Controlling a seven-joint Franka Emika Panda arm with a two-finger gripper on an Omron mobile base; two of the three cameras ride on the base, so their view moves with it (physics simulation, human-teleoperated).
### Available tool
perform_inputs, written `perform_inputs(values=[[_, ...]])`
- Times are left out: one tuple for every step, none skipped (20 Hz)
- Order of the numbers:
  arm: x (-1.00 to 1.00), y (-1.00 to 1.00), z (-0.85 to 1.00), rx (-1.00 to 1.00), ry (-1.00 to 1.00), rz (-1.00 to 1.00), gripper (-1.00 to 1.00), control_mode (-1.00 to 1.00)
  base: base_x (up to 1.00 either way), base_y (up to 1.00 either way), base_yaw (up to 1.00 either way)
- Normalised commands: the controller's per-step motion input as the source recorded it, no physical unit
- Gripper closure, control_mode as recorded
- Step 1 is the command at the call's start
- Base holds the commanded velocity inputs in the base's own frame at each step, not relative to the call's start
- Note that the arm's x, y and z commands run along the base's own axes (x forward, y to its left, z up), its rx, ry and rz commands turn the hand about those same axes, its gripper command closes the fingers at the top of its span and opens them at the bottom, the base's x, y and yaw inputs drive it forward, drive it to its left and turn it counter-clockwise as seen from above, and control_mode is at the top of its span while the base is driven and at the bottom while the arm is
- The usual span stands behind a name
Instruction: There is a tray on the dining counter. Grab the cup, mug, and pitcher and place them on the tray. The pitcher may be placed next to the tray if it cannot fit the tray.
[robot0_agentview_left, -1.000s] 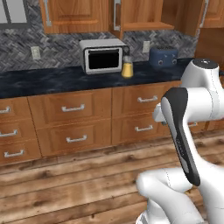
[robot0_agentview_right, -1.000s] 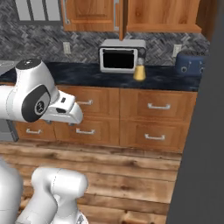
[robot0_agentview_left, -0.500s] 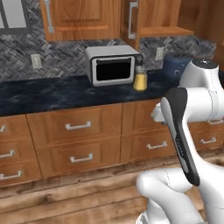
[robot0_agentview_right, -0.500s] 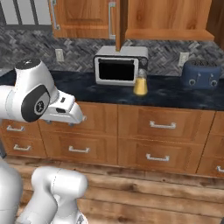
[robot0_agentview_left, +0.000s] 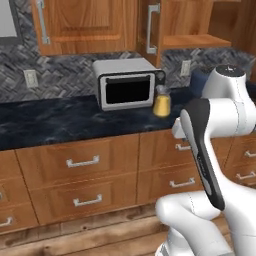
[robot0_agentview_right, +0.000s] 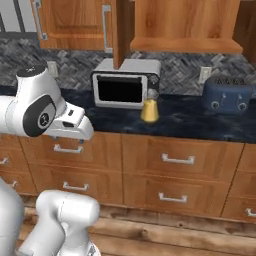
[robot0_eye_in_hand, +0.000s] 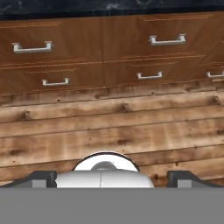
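Wooden drawers (robot0_eye_in_hand: 100, 52) with metal handles (robot0_eye_in_hand: 165, 40), plank floor (robot0_eye_in_hand: 113, 127) below

The pitcher (robot0_agentview_left: 161, 102) stands upright on the counter (robot0_agentview_left: 60, 122), a black stone-look top with pale veining that runs along the wall above the wooden drawers. Its lower body is an orange-yellow cone and its upper part is clear glass flaring to the rim. It sits just beside the microwave's (robot0_agentview_left: 127, 84) right front corner, near the front edge of the counter, seen also from the other side (robot0_agentview_right: 149, 107).
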Motion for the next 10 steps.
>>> perform_inputs(values=[[0.0, 0.0, 0.0, 0.0, 0.0, 0.0, -1.0, 1.0, 0.0, -0.98, 0.0], [0.0, 0.0, 0.0, 0.0, 0.0, 0.0, -1.0, 1.0, 0.0, -1.0, 0.0], [0.0, 0.0, 0.0, 0.0, 0.0, 0.0, -1.0, 1.0, 0.0, -1.0, 0.0], [0.0, 0.0, 0.0, 0.0, 0.0, 0.0, -1.0, 1.0, 0.0, -1.0, 0.0], [0.0, 0.0, 0.0, 0.0, 0.0, 0.0, -1.0, 1.0, 0.0, -1.0, 0.0], [0.0, 0.0, 0.0, 0.0, 0.0, 0.0, -1.0, 1.0, 0.0, -0.91, 0.0], [0.0, 0.0, 0.0, 0.0, 0.0, 0.0, -1.0, 1.0, 0.01, -0.72, 0.0], [0.0, 0.0, 0.0, 0.0, 0.0, 0.0, -1.0, 1.0, 0.15, -0.57, 0.0], [0.0, 0.0, 0.0, 0.0, 0.0, 0.0, -1.0, 1.0, 0.39, -0.45, 0.0], [0.0, 0.0, 0.0, 0.0, 0.0, 0.0, -1.0, 1.0, 0.46, -0.43, 0.0]])
